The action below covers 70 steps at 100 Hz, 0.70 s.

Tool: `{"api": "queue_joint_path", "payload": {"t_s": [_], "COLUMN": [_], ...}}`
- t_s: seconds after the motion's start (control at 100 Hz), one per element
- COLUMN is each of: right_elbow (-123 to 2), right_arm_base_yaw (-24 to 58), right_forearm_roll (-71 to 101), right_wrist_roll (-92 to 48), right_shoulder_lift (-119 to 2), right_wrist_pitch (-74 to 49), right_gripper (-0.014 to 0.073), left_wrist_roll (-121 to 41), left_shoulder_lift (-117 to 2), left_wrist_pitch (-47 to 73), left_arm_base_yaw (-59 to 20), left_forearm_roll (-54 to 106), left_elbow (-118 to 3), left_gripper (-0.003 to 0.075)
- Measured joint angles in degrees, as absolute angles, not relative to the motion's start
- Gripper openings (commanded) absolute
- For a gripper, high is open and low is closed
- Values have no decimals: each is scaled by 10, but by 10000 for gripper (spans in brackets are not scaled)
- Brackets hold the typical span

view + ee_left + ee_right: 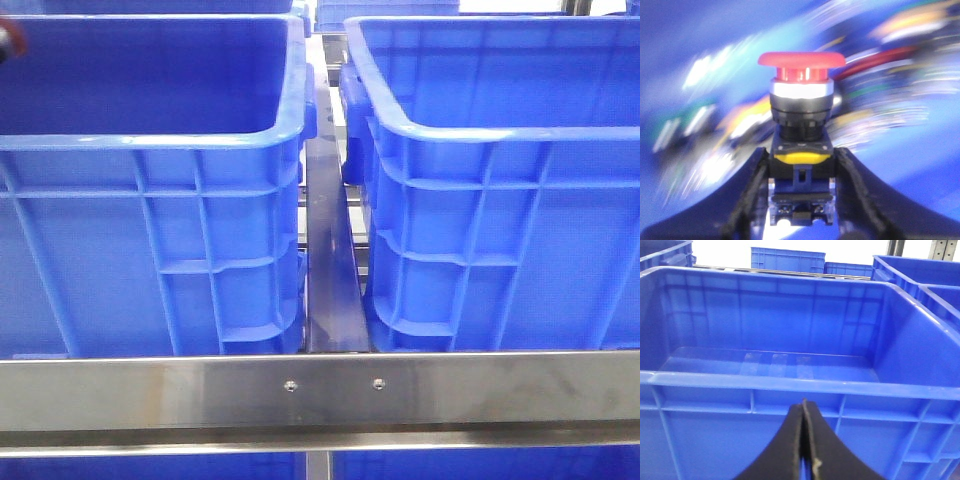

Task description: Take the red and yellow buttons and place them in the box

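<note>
Right now my left claw point(801, 200) is clamped on the base of a red button point(801, 75), over a blurred pile of parts. My right claw point(805, 450), pressed together and empty, faces the box point(790, 385). I should carry it steadily, releasing only past the rim.

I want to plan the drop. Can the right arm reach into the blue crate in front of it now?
Probably yes: the crate is open on top, its floor looks bare, and the shut right gripper sits outside the near wall, so it must first rise over the rim.
</note>
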State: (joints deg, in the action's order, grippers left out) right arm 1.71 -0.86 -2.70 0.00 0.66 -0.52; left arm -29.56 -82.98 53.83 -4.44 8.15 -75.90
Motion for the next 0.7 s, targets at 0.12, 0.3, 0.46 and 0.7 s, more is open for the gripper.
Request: {"api": "queue_joint_path", "payload": {"t_s": [0.12, 0.3, 0.46, 0.7], "right_elbow": [17, 17, 17, 17], "right_arm_base_yaw": [-9, -9, -9, -9], "right_forearm_roll": [-27, -27, -27, -27], "right_wrist_roll": [0, 0, 0, 0], "right_shoulder_lift": [7, 7, 7, 7], "right_wrist_pitch": [-5, -5, -5, -5], "right_gripper": [-67, -67, -67, -67], "left_wrist_roll": [-346, -378, -384, -386], "left_shoulder_lift": [-815, -814, -814, -816], "left_wrist_pitch": [548, 561, 553, 513], "left_arm_base_yaw": [-89, -163, -227, -296], "left_forearm_roll": [129, 175, 200, 228], "left_elbow": [-759, -759, -759, -759], "left_gripper": [155, 155, 155, 155]}}
